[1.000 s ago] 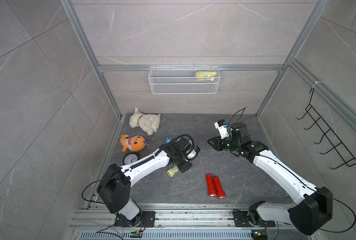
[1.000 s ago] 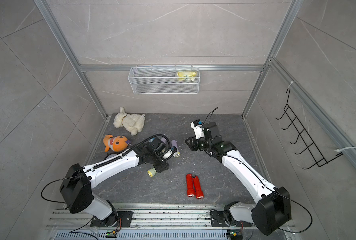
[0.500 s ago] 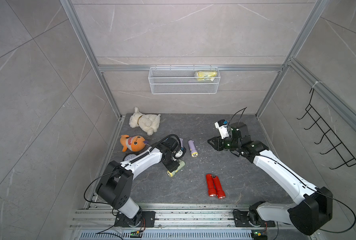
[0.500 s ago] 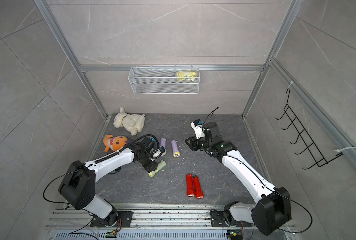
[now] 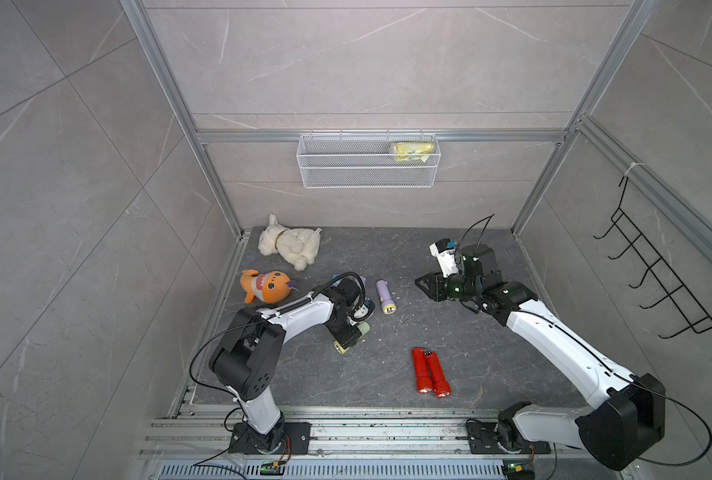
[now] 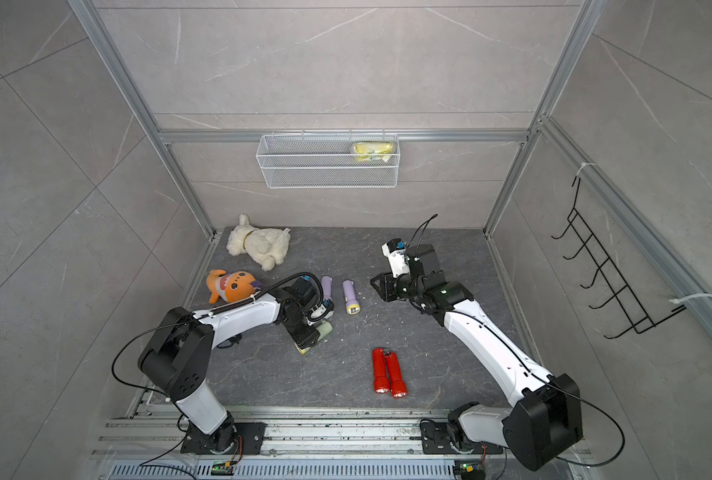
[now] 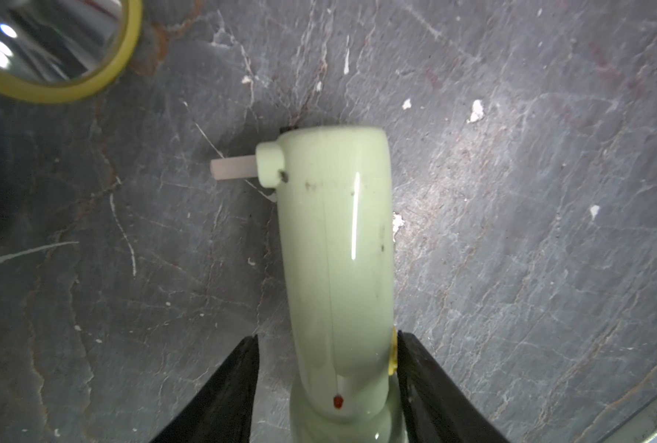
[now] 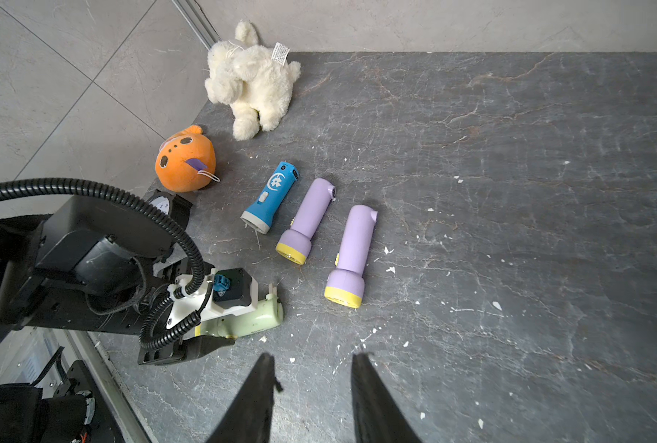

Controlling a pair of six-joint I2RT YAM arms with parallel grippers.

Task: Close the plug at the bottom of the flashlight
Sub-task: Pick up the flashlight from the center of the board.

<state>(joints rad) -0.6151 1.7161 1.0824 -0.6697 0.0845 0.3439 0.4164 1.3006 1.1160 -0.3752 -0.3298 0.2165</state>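
Note:
The pale green flashlight (image 5: pixel 361 329) (image 6: pixel 324 330) lies on the dark floor, its yellow-rimmed head toward the front. In the left wrist view its tail end (image 7: pixel 338 249) points away from me. The plug (image 7: pixel 232 170) sticks out sideways from the tail, a small white tab on a round hinge. My left gripper (image 7: pixel 326 337) (image 5: pixel 348 337) straddles the body near the head. One finger touches the yellow switch side and floor shows between the other finger and the body. My right gripper (image 8: pixel 313 356) (image 5: pixel 420 286) hangs open and holds nothing, right of the flashlights.
Two purple flashlights (image 8: pixel 351 253) (image 8: pixel 307 218) and a blue one (image 8: pixel 275 195) lie behind the green one. Two red flashlights (image 5: pixel 429 370) lie front centre. A white plush (image 5: pixel 289 247) and an orange plush (image 5: pixel 267 286) sit back left. A wire basket (image 5: pixel 366 174) hangs on the back wall.
My left arm has drawn back to the left, uncovering the purple flashlights, and the green flashlight has turned slightly with it. The right arm has not moved.

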